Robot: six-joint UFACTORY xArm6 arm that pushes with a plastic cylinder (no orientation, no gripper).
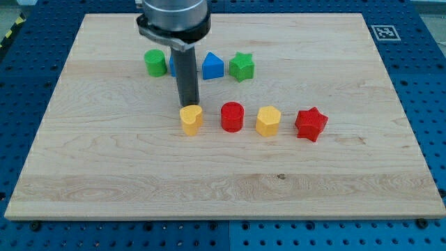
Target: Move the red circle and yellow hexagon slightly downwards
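Red circle [232,116], a squat cylinder, stands mid-surface beside the yellow hexagon [268,120] on its right. A yellow heart [191,119] lies left, a red star [311,124] far right. My tip [189,104] touches the heart's top edge; no pincer shows on the wooden surface [223,188].

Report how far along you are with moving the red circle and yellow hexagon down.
Nothing looks done: red circle and yellow hexagon sit level with the yellow heart and red star. My tip is just above the heart, left of both. Both pushes remain.
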